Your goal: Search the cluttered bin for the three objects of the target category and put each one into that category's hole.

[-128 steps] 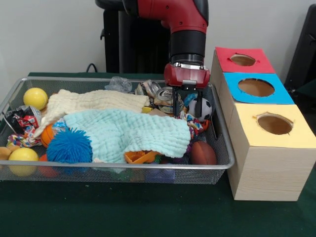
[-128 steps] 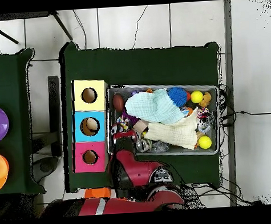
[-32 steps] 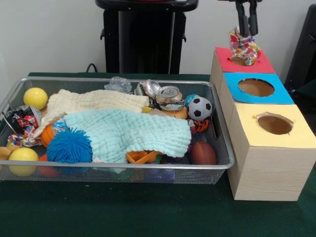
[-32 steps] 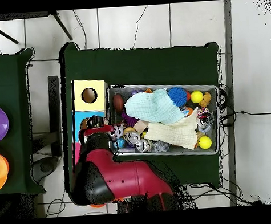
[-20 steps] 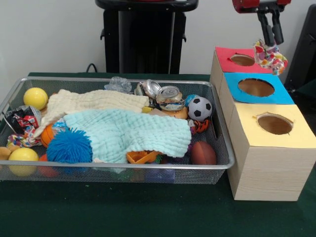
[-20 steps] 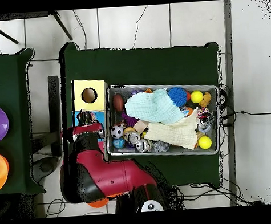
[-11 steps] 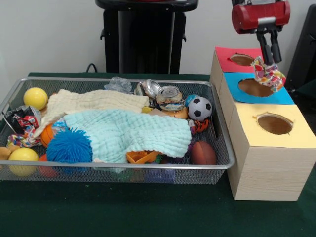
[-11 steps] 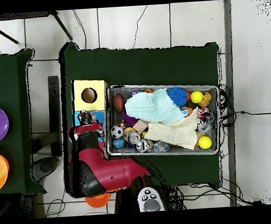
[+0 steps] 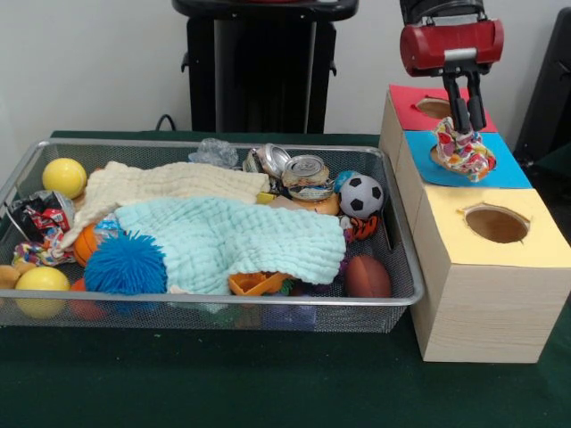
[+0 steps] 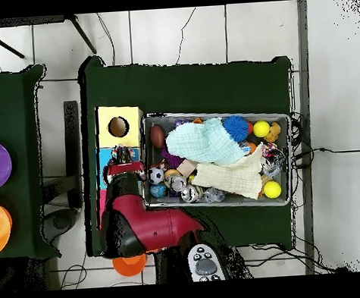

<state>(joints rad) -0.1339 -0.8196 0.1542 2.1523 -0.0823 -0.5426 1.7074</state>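
My gripper point(image 9: 464, 123) is shut on a colourful patterned cloth scrunchie point(image 9: 461, 150), which hangs right over the hole of the blue box point(image 9: 496, 171). In the overhead view the gripper point(image 10: 123, 160) and the scrunchie point(image 10: 122, 153) sit above the blue box point(image 10: 105, 156), between the yellow box point(image 10: 119, 127) and the red box point(image 10: 103, 205). The red box point(image 9: 437, 109) and yellow box point(image 9: 495, 225) flank the blue one. The wire bin point(image 9: 223, 303) holds a mint cloth point(image 9: 241, 241), a cream cloth point(image 9: 161, 185) and mixed clutter.
In the bin lie a soccer ball point(image 9: 361, 196), a brown football point(image 9: 367, 277), crushed cans point(image 9: 306, 176), a blue spiky ball point(image 9: 126, 265), yellow balls point(image 9: 64, 177), an orange ball point(image 9: 86, 242) and a crumpled wrapper point(image 9: 40, 217). A black stand point(image 9: 259, 67) rises behind the bin.
The gripper has carried the scrunchie out of the bin, past the red box, and has now come down and leftward until it hangs over the blue box's hole.
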